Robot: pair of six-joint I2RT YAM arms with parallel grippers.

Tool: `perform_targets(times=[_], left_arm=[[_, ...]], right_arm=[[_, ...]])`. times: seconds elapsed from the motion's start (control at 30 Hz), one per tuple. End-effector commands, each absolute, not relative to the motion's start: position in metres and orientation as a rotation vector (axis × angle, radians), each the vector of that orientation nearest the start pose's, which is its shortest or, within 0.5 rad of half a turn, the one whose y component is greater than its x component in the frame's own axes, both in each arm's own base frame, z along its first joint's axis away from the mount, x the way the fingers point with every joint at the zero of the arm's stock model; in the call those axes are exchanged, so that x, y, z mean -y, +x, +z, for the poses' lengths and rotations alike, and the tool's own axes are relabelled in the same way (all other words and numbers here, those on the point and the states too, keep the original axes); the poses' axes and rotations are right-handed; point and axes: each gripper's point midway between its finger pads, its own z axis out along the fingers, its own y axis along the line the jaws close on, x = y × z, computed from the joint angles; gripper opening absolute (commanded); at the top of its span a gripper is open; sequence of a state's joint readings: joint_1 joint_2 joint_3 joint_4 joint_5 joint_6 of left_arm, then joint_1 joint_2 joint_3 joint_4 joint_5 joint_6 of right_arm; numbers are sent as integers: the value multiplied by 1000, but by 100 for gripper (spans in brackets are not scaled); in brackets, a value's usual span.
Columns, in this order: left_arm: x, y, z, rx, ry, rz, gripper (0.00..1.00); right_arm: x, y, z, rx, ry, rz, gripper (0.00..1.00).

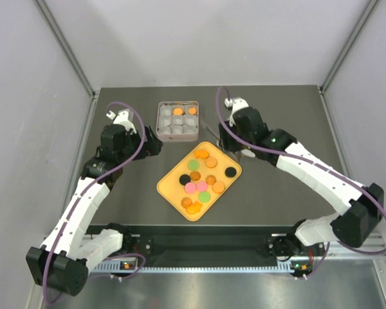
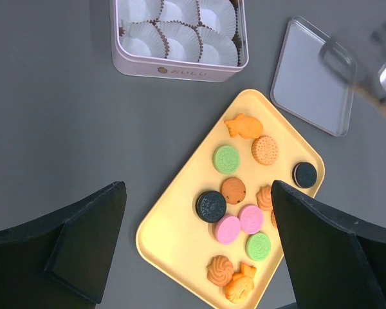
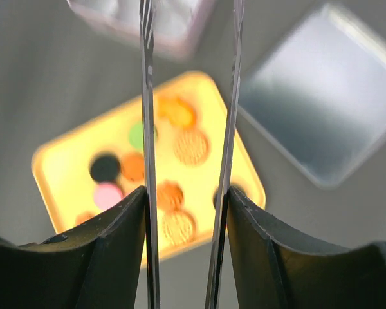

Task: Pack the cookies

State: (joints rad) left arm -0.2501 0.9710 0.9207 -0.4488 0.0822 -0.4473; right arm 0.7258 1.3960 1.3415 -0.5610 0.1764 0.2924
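Cookies [image 2: 226,159]: about a dozen small flat pieces lying loose on a yellow tray [image 2: 174,238] at mid-table.
- Mostly orange: some round and dotted or swirled, two fish-shaped.
- Also two pink (touching each other), two green, two black.
- One black sits alone by the tray's right edge, apart from the cluster.
- Two more orange ones [image 1: 178,111] sit in the far row of the pale pink tin [image 2: 174,67], which stands just beyond the tray.

Tin: the near rows hold white paper cups [image 2: 177,42] with nothing in them. The far row is cut off in the left wrist view and seen only from the top camera.

Lid [image 2: 312,77]: lies flat on the dark table [image 2: 64,116], right of the tin and just beside the tray's far corner, not touching it.

Left gripper [image 2: 197,187]: fingers spread wide, nothing between them, held above the table left of the tray. Its right finger [image 2: 334,251] partly hides one orange cookie.

Right gripper [image 3: 186,193]: about half closed, fingers pressed on two thin metal blades, probably tongs [image 3: 147,96]. The blades run out of frame at the top. Everything below them in the right wrist view is blurred. Whether the blade tips carry anything: cannot tell.
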Motion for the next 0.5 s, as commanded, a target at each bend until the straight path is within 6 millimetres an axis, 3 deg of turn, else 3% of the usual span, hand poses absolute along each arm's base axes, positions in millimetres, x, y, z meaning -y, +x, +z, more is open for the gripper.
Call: perform_targets(times=[0.0, 0.2, 0.47], left_arm=[[112, 304, 241, -2045, -155, -541, 99], [112, 305, 239, -2051, -155, -538, 99], [112, 305, 237, -2058, -155, -537, 99]], right_arm=[[-239, 279, 219, -2251, -417, 390, 50], [-231, 247, 175, -2354, -475, 384, 49], [-242, 232, 146, -2408, -542, 370, 49]])
